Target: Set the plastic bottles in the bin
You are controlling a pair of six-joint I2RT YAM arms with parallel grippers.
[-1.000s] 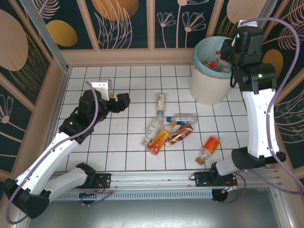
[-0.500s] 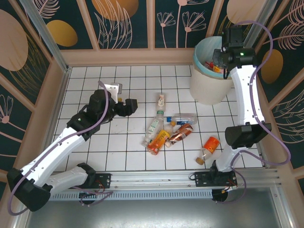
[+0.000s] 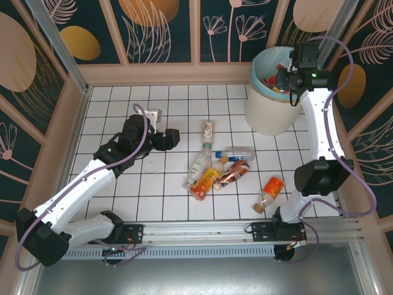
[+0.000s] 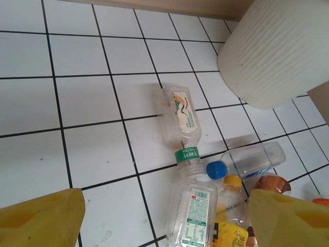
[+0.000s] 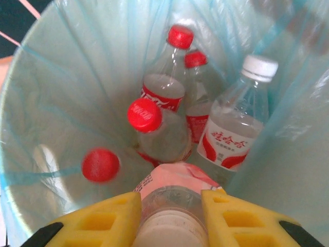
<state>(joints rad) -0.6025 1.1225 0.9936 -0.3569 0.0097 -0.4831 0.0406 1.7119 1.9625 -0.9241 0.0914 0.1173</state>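
My right gripper (image 3: 284,78) hangs over the off-white bin (image 3: 268,109), shut on a pink-labelled bottle (image 5: 174,198) that points down into the blue-green liner (image 5: 56,98). Several red-capped bottles (image 5: 145,116) and a white-capped one (image 5: 237,131) lie inside the bin. My left gripper (image 3: 169,138) is open well above the tiles, left of the floor cluster. Between its yellow fingertips (image 4: 41,218) lie a clear bottle with a green neck band (image 4: 180,121), a green-labelled bottle (image 4: 195,216), a blue-capped bottle (image 4: 247,160) and a yellow-labelled one (image 4: 231,226).
In the top view the cluster also holds a copper-coloured bottle (image 3: 233,173), and an orange bottle (image 3: 270,190) lies apart near the right arm's base. Wooden walls close in the white tiled floor (image 3: 123,184). The bin's ribbed wall (image 4: 277,51) stands at the far right.
The right arm has stretched out, bringing its gripper and bottle down over the bin's mouth. The left gripper has moved right, toward the bottle cluster.
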